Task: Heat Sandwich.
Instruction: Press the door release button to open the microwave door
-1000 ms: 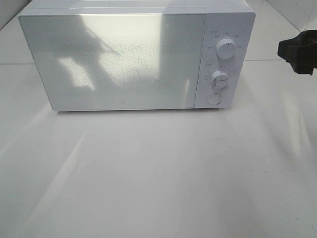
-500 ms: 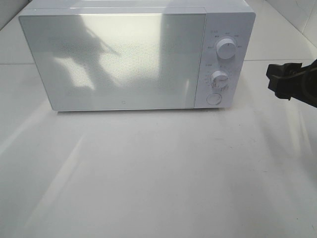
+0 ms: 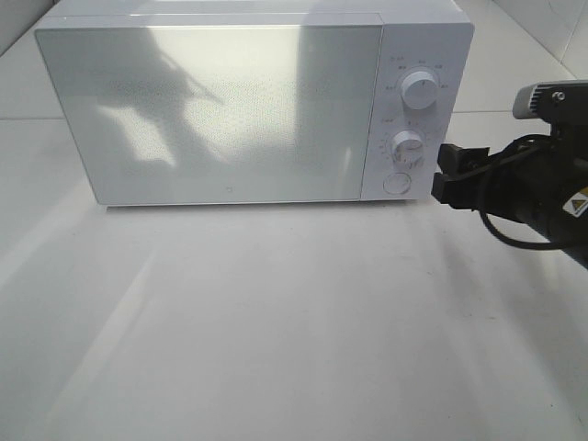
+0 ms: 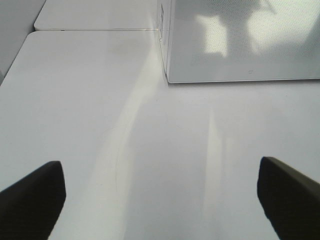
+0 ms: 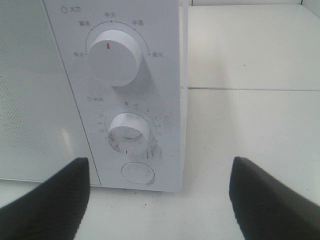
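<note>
The sandwich is out of view in every frame. A white microwave (image 3: 211, 110) stands at the back of the table with its door shut. Its right-hand panel carries an upper knob (image 3: 420, 91), a lower knob (image 3: 407, 145) and a round button (image 3: 397, 183). My right gripper (image 3: 441, 175) hangs just to the right of that panel at button height, open with nothing held. The right wrist view shows its gripper (image 5: 160, 200) facing the upper knob (image 5: 114, 56), lower knob (image 5: 129, 132) and button (image 5: 138, 173). My left gripper (image 4: 160, 200) is open over bare table, short of the microwave's corner (image 4: 240, 40).
The white tabletop (image 3: 294, 312) stretches in front of the microwave. A seam in the table (image 4: 95, 30) runs behind it on the left. A tiled wall (image 3: 560, 23) rises at the back right.
My right arm has come in from the right edge, down and left, until its fingertips are beside the microwave's control panel. The left gripper and the microwave look unchanged.
</note>
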